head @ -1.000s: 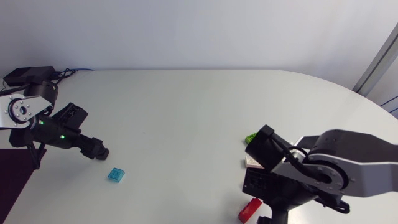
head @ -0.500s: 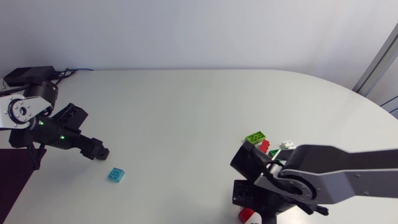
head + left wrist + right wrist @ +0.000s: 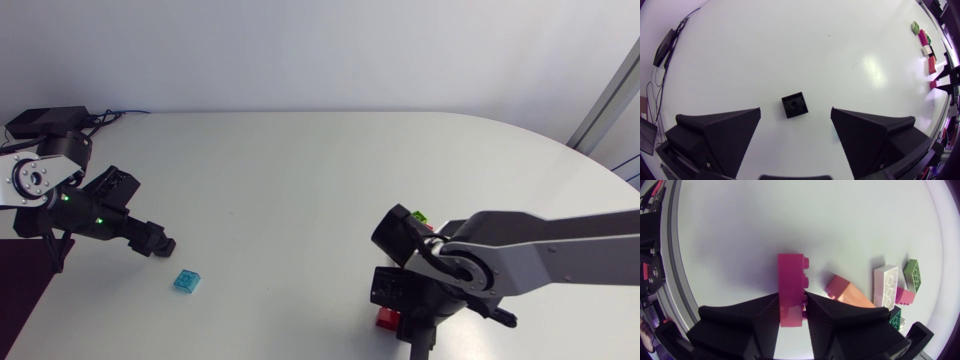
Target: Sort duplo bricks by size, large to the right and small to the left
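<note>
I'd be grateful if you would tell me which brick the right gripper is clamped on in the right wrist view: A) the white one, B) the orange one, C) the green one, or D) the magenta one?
D: the right gripper has both its fingers pressed against opposite sides of the magenta brick, which stands between them.
</note>
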You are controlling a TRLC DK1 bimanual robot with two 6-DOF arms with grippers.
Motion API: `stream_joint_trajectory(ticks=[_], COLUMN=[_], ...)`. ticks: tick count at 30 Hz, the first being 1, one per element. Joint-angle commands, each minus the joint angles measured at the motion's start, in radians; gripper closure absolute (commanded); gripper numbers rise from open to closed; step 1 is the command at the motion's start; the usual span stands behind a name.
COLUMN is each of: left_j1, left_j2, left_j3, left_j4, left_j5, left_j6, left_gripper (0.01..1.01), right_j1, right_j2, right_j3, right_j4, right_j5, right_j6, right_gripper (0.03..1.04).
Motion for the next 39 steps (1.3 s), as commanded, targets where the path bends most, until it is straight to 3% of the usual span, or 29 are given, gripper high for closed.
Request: stream_joint_trajectory(ticks=[1, 7, 12, 17, 30, 37, 38, 39], left_j1=[0.001, -0.002, -0.006, -0.001, 0.004, 0.002, 0.002, 0.001], left_j2=[0.001, -0.009, -0.022, -0.037, -0.034, -0.034, -0.034, -0.034], left_j3=[-0.013, -0.011, -0.014, -0.019, -0.031, -0.033, -0.031, -0.031], left_j4=[0.001, 0.001, -0.001, -0.001, -0.001, -0.001, -0.001, -0.001], left_j5=[0.005, 0.005, 0.007, 0.007, 0.008, 0.008, 0.008, 0.008], left_j6=[0.004, 0.003, 0.001, 0.001, 0.003, 0.003, 0.003, 0.003], left_gripper=[0.056, 0.056, 0.056, 0.056, 0.056, 0.056, 0.056, 0.056], right_j1=[-0.028, -0.192, -0.377, -0.477, -0.660, -0.686, -0.687, -0.686], right_j2=[-0.027, -0.095, -0.007, 0.086, 0.244, 0.292, 0.296, 0.304], right_j3=[-0.020, 0.103, 0.299, 0.437, 0.417, 0.377, 0.376, 0.377], right_j4=[-0.014, -0.097, -0.161, -0.227, -0.183, -0.134, -0.131, -0.132], right_j5=[-0.001, -0.001, -0.007, -0.025, -0.056, -0.058, -0.058, -0.058], right_j6=[0.018, 0.008, -0.046, -0.061, -0.064, -0.048, -0.048, -0.043], right_gripper=[1.01, 1.01, 1.01, 1.01, 1.01, 1.00, 0.93, 0.78])
